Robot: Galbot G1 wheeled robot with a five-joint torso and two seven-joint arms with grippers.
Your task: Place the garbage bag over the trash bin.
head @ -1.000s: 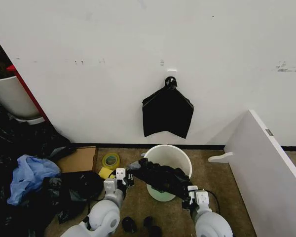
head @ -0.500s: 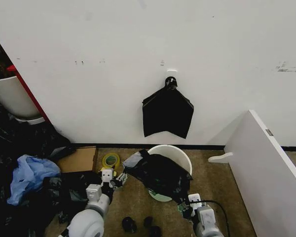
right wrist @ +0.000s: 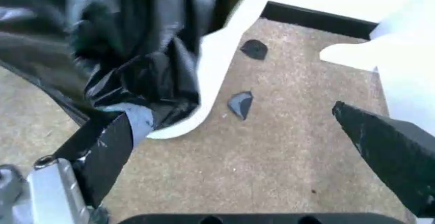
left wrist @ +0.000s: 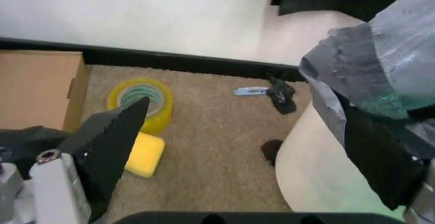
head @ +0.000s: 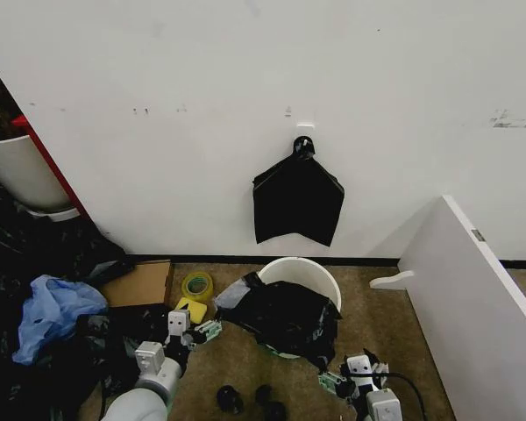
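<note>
While both arms are drawing back toward the robot, the garbage bag [head: 280, 316] is hanging between the grippers above the near half of the trash bin [head: 311, 272], with the far arc of the rim showing bare white. A moment ago the grippers were up against the bag; now it is held up by their spread fingers, so the draping seems only partly done. From the bin, the left gripper [head: 199, 331] is sitting at about eight o'clock, jaws spread and the bag's edge hooked over one finger. At about five o'clock, just beside the bag's hanging corner, the right gripper [head: 336, 383] is open too, with the bag still caught on one finger.
</note>
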